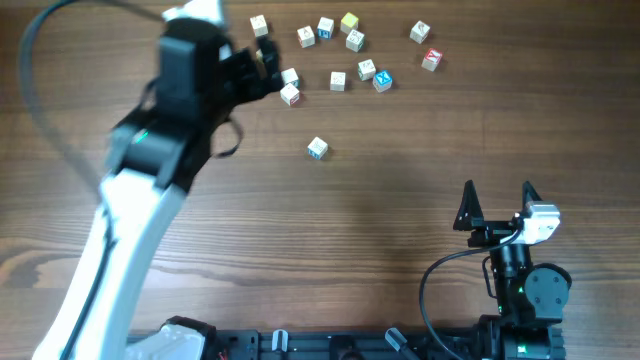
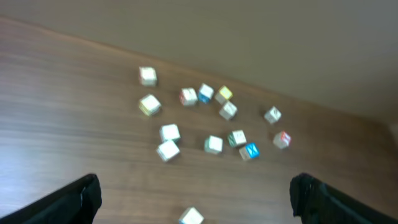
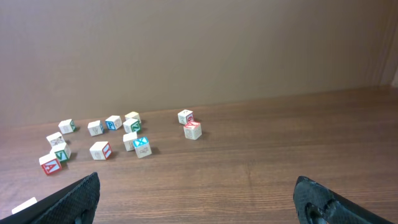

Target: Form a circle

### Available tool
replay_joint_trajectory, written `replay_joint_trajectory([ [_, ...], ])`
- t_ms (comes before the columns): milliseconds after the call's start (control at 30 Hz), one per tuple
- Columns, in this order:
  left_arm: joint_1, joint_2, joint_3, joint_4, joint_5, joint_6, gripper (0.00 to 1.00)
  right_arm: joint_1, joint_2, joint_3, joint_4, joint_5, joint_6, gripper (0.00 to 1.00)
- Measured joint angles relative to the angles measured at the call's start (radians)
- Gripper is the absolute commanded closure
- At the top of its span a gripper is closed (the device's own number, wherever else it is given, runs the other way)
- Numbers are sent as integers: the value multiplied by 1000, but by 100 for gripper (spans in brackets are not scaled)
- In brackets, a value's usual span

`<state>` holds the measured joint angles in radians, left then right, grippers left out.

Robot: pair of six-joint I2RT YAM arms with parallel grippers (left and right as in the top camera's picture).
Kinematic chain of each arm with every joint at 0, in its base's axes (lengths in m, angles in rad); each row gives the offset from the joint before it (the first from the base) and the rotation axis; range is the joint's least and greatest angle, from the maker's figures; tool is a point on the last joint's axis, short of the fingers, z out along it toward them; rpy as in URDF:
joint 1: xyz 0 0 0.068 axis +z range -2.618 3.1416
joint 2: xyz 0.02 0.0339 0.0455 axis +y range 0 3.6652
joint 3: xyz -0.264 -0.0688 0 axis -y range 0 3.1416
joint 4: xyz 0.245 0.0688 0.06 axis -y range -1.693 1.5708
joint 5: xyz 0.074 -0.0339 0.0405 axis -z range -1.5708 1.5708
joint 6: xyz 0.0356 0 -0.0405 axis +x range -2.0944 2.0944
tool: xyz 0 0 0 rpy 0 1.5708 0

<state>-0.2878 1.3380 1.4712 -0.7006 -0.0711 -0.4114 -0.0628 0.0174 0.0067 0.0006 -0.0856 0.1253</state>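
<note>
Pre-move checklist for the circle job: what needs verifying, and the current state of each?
1. Grip on the left gripper released: ok, jaws wide, nothing between them.
2. Position of the right gripper: ok, open, empty, at the near edge away from the cubes.
3. Ring closed: not ok, the letter cubes lie loosely scattered.
4. Outliers: not ok, one stray cube sits alone on the near side of the group.
5. Cubes hidden under the left arm: cannot tell.
</note>
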Motion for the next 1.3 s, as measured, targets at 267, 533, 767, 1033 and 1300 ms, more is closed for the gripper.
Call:
replay_joint_trajectory([
  [267,68,-210,3,-315,-20,2,0,0,0,0,0,0,0,0],
  [533,68,-451,3,-455,-44,-12,0,0,0,0,2,-8,9,0],
  [767,68,-494,3,-656,-114,-13,0,0,10,0,27,-314,523,0],
  [1033,68,-491,2,-761,-124,-13,0,0,45,0,95,-566,797,1],
  [1300,68,-491,2,-763,-127,-13,0,0,261,305,-191,-623,573,1],
])
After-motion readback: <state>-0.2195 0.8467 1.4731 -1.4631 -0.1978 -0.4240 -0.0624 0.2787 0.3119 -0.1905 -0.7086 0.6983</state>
